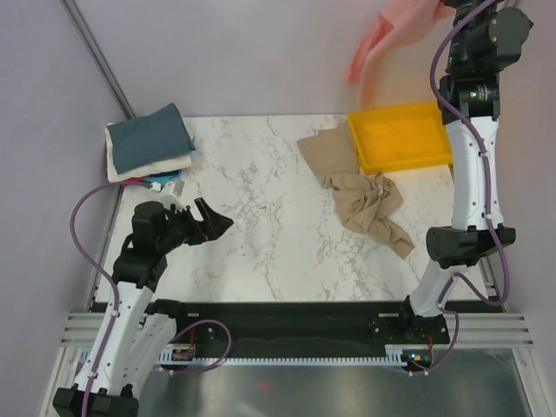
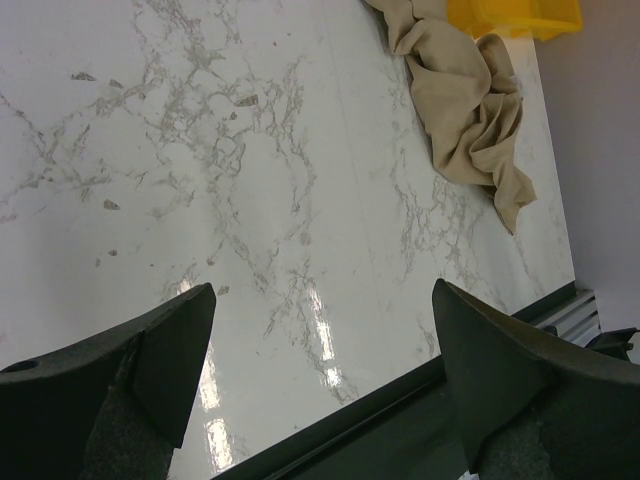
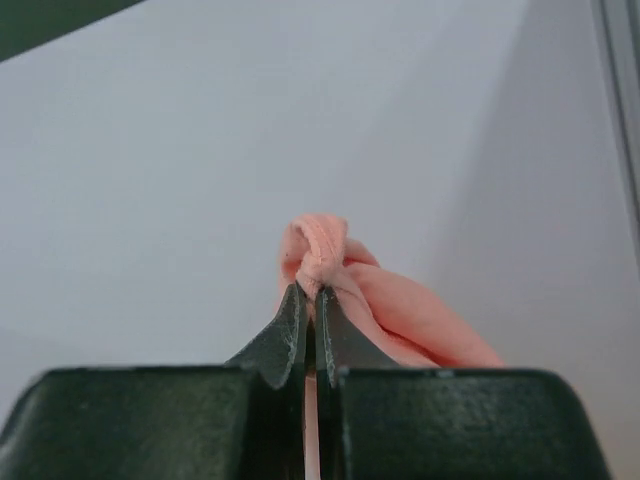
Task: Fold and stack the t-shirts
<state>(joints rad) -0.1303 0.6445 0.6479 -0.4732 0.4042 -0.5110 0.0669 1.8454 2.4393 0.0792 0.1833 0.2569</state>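
Note:
My right gripper [image 3: 311, 292] is shut on the salmon-pink t-shirt [image 3: 400, 310] and holds it high above the table's back right; the shirt [image 1: 387, 39] hangs in the air over the yellow tray. The tan t-shirt [image 1: 360, 191] lies crumpled on the marble table right of centre, one edge at the tray; it also shows in the left wrist view [image 2: 470, 110]. A stack of folded shirts [image 1: 149, 143], slate-blue on top with cream, red and teal below, sits at the back left. My left gripper [image 2: 320, 350] is open and empty, low over the table's near left [image 1: 213, 221].
The yellow plastic tray [image 1: 404, 139] stands at the back right of the marble table [image 1: 261, 217]. A black rail [image 1: 295, 317] runs along the near edge. Grey walls close the left and back sides.

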